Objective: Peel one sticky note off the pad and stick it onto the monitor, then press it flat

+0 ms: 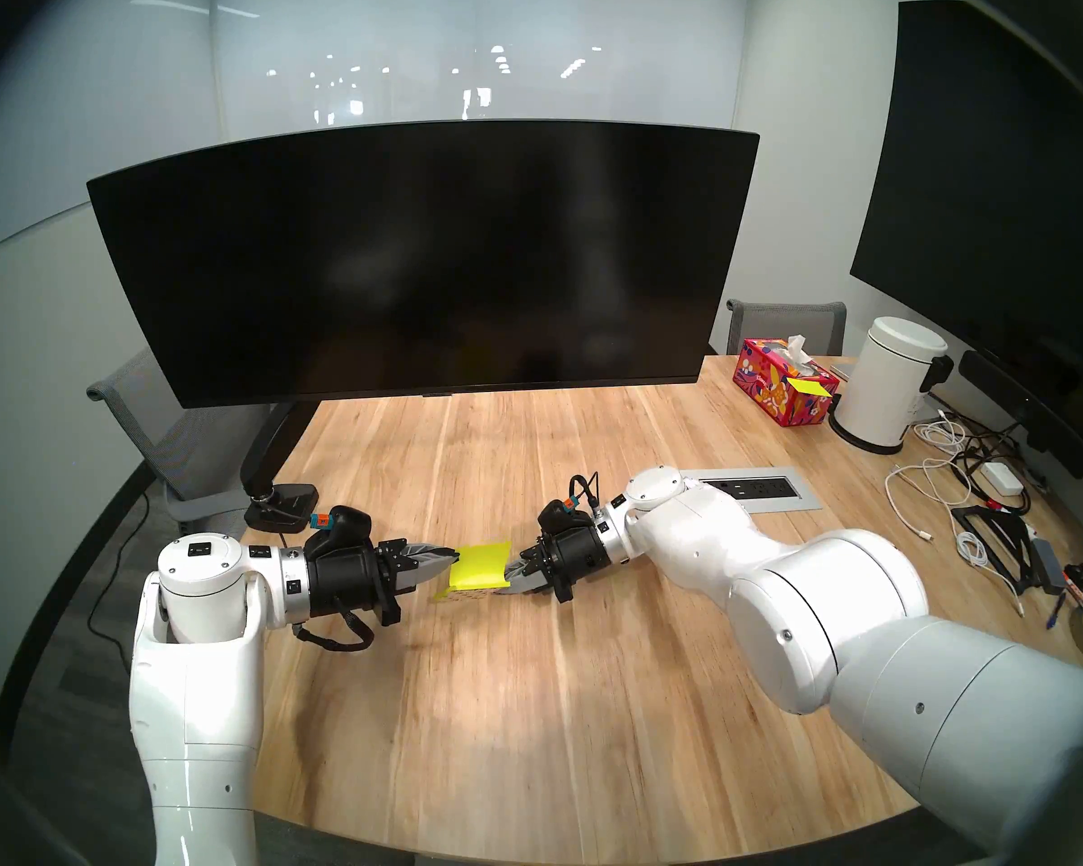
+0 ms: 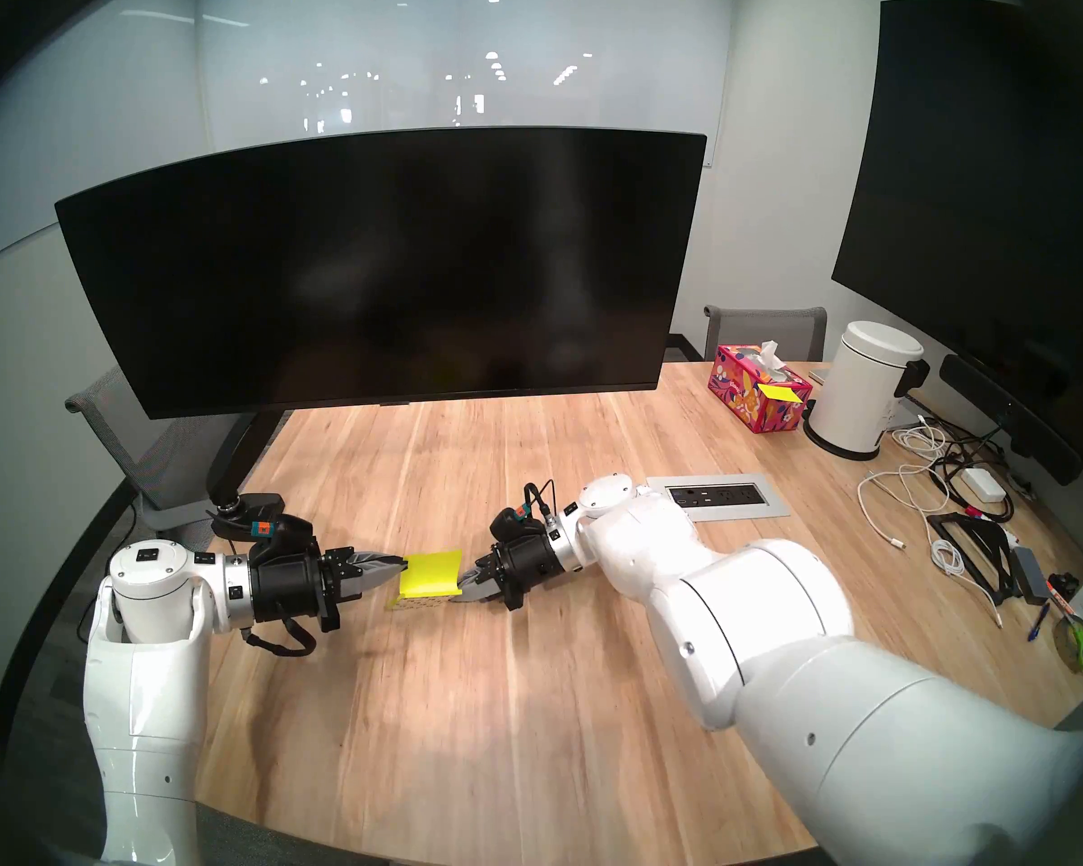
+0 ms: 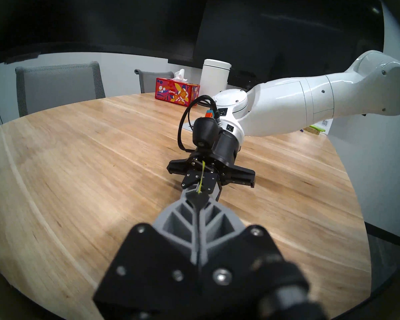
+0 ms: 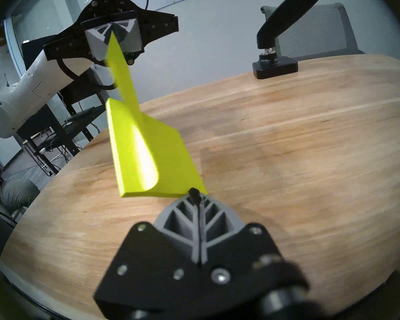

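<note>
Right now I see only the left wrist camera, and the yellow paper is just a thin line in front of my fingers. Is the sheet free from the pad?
Observer: No. In the right wrist view the sheet rises from the pad to the left gripper, which pinches its top edge, but its lower part curls down and is joined to the pad.
Operator: Thank you. And what keeps the pad from following when I pull?
Observer: The right gripper is shut on the edge of the pad opposite your side, so the pad is held between its two fingers.
</note>
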`<state>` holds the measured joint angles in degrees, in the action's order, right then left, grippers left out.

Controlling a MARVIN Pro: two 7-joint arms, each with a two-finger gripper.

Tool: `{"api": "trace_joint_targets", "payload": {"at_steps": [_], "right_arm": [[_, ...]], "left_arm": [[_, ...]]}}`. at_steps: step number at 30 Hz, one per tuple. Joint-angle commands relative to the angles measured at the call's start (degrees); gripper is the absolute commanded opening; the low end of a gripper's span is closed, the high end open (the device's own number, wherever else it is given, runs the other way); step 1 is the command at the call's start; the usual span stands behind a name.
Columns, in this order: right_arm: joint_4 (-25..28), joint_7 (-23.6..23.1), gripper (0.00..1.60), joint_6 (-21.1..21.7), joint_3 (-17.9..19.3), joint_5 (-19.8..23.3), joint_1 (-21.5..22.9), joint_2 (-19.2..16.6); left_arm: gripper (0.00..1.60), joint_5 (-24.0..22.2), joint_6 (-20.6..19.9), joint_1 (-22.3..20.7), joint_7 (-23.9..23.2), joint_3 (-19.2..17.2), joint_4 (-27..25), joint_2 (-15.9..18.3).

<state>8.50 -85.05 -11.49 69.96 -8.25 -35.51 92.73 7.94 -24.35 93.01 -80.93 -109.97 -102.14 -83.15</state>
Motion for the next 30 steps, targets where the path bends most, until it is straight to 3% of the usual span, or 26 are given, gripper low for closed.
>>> {"api": "trace_joint_targets", "payload": {"at_steps": [1,30], "right_arm": [[0.16,0.05,0.00,-0.04,0.16,0.12,0.94,0.01],[-0.04,0.09,0.00,-0.33,1.33,-0.73,1.52,0.09]], "left_arm": [[0.00,-0.96,0.79,0.14,-1.54,0.48,-1.08,0.16],[0.00,-1.26,6.22,4.26,-4.07,0.44,-0.26,1.61]]}}
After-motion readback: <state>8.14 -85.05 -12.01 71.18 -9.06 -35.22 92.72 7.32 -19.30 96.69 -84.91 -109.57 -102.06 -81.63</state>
